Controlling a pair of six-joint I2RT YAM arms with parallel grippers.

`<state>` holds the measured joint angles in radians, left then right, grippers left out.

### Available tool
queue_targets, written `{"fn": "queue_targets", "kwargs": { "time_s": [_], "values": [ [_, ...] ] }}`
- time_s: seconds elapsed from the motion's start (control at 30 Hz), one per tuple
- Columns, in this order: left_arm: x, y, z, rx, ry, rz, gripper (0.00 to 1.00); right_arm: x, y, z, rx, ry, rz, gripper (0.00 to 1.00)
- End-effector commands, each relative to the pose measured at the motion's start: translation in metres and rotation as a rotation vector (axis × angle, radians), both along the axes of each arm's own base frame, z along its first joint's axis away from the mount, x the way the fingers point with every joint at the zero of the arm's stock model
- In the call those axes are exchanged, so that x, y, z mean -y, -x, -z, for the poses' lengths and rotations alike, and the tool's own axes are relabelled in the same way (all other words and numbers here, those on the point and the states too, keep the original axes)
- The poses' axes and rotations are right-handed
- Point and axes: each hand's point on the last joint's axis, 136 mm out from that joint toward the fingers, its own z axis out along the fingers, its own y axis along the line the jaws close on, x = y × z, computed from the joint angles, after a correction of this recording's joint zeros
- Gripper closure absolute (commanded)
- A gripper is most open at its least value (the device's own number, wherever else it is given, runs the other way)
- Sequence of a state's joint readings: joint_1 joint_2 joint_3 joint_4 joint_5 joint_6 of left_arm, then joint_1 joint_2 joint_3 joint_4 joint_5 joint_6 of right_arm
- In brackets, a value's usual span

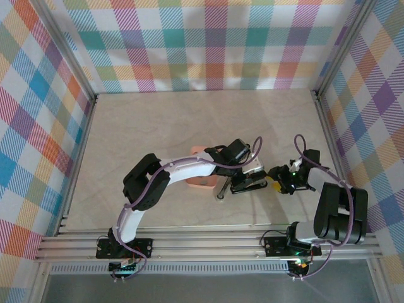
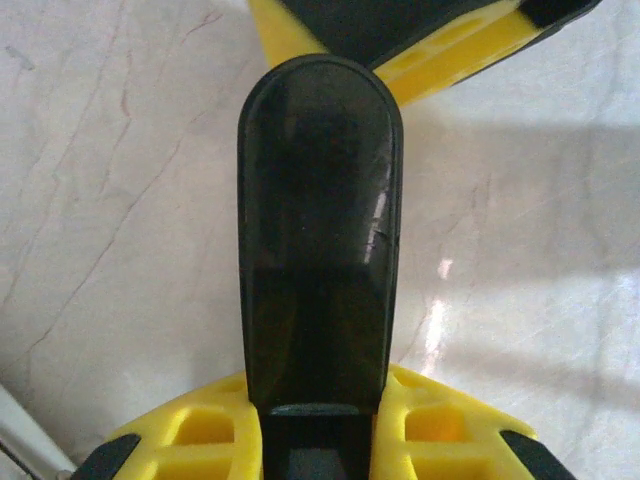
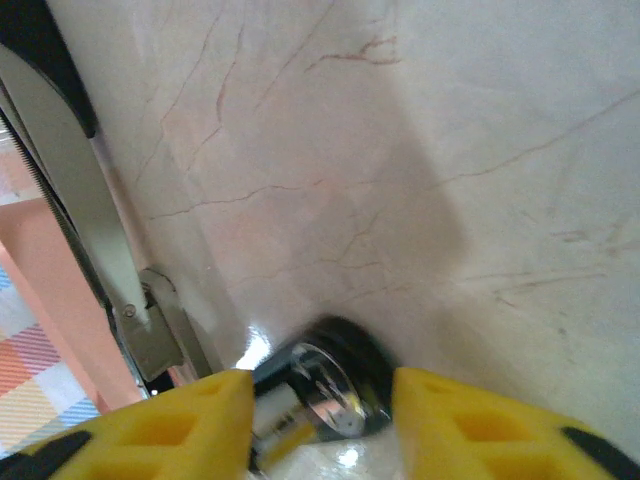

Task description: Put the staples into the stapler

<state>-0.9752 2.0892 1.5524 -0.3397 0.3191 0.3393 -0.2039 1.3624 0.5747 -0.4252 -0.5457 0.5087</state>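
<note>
The black stapler point(image 1: 242, 185) lies open just right of mid-table, its grey metal rail point(image 1: 221, 191) pointing left and down. My left gripper point(image 1: 252, 178) is shut on the stapler's black top cover point(image 2: 320, 220), which stands between its yellow fingers point(image 2: 200, 430). My right gripper point(image 1: 276, 182) is at the stapler's right end, and its yellow fingers point(image 3: 470, 420) stand apart. The stapler's black and chrome end point(image 3: 335, 375) sits between them. In the left wrist view the right gripper's fingers point(image 2: 440, 50) show just beyond the cover's tip. The staples are hidden.
A salmon-pink tray point(image 1: 201, 182) lies left of the stapler, partly under the left arm. In the right wrist view the metal rail point(image 3: 90, 230) and the tray point(image 3: 50, 290) run along the left edge. Checked walls stand round the marble tabletop point(image 1: 189, 126).
</note>
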Motion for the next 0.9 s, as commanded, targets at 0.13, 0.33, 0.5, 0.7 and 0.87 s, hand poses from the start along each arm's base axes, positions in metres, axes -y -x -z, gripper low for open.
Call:
{"fn": "queue_targets", "kwargs": {
  "time_s": [0.13, 0.33, 0.5, 0.7, 0.87],
  "values": [
    [-0.006, 0.007, 0.01, 0.033, -0.084, 0.058, 0.76, 0.008, -0.002, -0.041, 0.087, 0.055, 0.078, 0.4],
    [-0.002, 0.008, 0.013, 0.009, -0.081, 0.055, 0.66, 0.004, -0.001, -0.054, 0.111, 0.029, 0.074, 0.4],
    [0.002, 0.003, -0.002, 0.011, -0.037, 0.01, 0.52, 0.0, -0.003, -0.056, 0.119, 0.007, 0.061, 0.4],
    [-0.001, -0.008, -0.03, -0.043, 0.076, -0.11, 0.49, -0.008, -0.003, -0.056, 0.109, -0.003, 0.036, 0.39],
    [-0.015, -0.031, -0.053, -0.14, 0.213, -0.325, 0.45, -0.02, 0.001, -0.052, 0.086, -0.016, 0.003, 0.4]
  ]
}}
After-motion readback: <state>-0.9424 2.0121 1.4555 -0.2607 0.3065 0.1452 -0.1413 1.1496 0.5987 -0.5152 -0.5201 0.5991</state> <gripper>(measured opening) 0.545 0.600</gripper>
